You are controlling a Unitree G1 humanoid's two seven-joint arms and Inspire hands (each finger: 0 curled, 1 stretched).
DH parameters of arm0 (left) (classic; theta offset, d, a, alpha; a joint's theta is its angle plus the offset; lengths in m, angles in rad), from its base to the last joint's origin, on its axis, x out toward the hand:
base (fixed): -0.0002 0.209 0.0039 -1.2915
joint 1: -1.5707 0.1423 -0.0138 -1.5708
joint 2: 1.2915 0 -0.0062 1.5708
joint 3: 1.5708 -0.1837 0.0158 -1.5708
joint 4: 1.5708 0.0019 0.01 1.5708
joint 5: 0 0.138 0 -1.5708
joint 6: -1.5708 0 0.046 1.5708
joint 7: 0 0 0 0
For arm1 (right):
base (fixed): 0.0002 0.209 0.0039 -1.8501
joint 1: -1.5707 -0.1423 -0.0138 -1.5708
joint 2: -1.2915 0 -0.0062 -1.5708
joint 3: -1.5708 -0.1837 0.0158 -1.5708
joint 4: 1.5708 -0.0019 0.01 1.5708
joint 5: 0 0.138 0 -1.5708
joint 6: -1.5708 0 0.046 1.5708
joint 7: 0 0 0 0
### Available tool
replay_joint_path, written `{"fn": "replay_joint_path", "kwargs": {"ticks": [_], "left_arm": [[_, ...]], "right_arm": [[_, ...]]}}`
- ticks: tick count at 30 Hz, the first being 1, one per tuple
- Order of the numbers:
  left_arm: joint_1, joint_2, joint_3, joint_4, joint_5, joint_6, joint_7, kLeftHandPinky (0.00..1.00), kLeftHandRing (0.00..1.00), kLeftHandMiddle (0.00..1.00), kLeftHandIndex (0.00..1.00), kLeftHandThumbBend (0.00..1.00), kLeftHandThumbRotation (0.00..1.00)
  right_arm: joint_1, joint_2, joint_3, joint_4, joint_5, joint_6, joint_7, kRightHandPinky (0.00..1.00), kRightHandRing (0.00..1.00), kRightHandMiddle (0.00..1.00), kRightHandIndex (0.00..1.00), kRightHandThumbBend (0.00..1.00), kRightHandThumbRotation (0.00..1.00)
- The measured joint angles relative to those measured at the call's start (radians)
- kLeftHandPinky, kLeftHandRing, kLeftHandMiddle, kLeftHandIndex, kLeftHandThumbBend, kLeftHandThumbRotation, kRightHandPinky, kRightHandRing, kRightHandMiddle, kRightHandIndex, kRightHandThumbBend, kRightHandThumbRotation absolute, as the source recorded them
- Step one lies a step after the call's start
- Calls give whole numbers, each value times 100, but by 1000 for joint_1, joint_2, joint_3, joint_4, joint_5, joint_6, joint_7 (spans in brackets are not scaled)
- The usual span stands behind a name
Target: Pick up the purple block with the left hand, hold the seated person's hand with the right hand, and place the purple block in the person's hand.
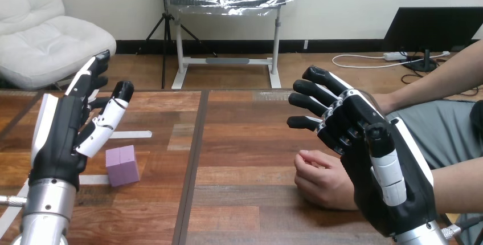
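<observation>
view: head camera, looking down across the wooden worktop (245, 142).
purple block (122, 165): there it is, sitting flat on the worktop, just left of the dark seam (193, 159) that runs down the boards, with nobody holding it.
left hand (68, 125): raised just left of the purple block and apart from it, fingers straight and spread, thumb out, gripping nothing.
white strips: three thin pale strips lie on the worktop, one (132, 135) just behind the purple block, another running off from its lower left side, the third slanting at the far left.
person's hand (319, 179): well to the right of the purple block, across the seam, resting on the worktop with its fingers loosely curled in.
right hand (364, 154): further right again from the purple block, lifted, fingers fanned out and slightly bent, holding nothing. it sits just beside and partly in front of the person's hand. whether the two touch, i cannot tell.
silver forearms: one comes up below each robot hand, either side of the purple block.
</observation>
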Motion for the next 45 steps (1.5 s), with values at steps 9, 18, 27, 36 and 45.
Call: {"fn": "replay_joint_path", "kwargs": {"ticks": [9, 18, 27, 36, 45], "left_arm": [[-75, 38, -13, 137, 37, 14, -25, 79, 89, 92, 90, 42, 63], [-133, 60, -34, 259, 58, 23, -40, 78, 89, 92, 90, 43, 56], [-176, 66, -57, 363, 81, 23, -40, 78, 89, 92, 90, 48, 55], [-206, 80, -86, 436, 114, 23, -39, 78, 90, 93, 91, 48, 56], [-239, 91, -112, 511, 160, 23, -20, 80, 92, 93, 91, 47, 52]], "right_arm": [[-6, 0, -3, 0, 2, 0, 9, 74, 84, 85, 86, 86, 80], [-8, 0, -3, 0, 2, 0, 9, 74, 85, 85, 86, 85, 80], [-12, 0, -4, 0, 4, 0, 14, 75, 85, 85, 86, 85, 80], [-12, 0, -6, 0, 5, -4, 20, 74, 84, 85, 85, 85, 80], [-13, 1, -6, 0, 5, -13, 21, 73, 83, 84, 85, 84, 80]]}}
